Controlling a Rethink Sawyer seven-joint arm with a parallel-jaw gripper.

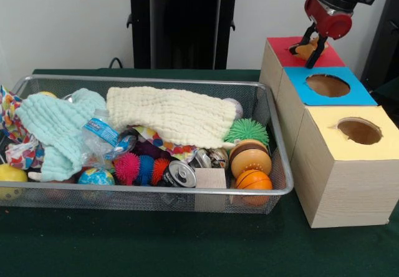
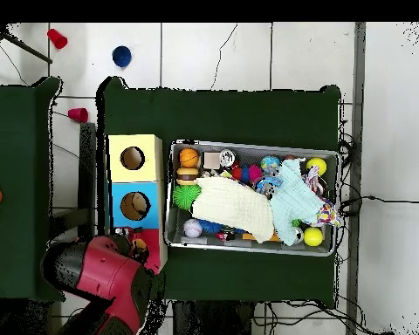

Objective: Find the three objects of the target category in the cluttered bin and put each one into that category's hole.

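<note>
My gripper (image 1: 308, 51) hangs at the red-topped box (image 1: 333, 57), right over its hole, with its fingers spread. An orange plush toy shows between them, standing up out of the hole. The blue-topped box's hole (image 1: 328, 85) is just in front of the gripper and looks empty; it also shows in the overhead view (image 2: 134, 205). The wire mesh bin (image 1: 156, 80) lies left of the boxes, full of clutter. No plush toy shows in it. The arm's red wrist (image 2: 104, 275) covers the gripper from above.
In the bin lie a cream cloth (image 1: 168, 111), a mint cloth (image 1: 59, 124), spiky balls (image 1: 140, 168), a green spiky ball (image 1: 247, 129), a can (image 1: 179, 174), a wooden block (image 1: 210, 178) and an orange ball (image 1: 252, 180). The yellow-topped box (image 1: 349, 165) stands nearest the camera.
</note>
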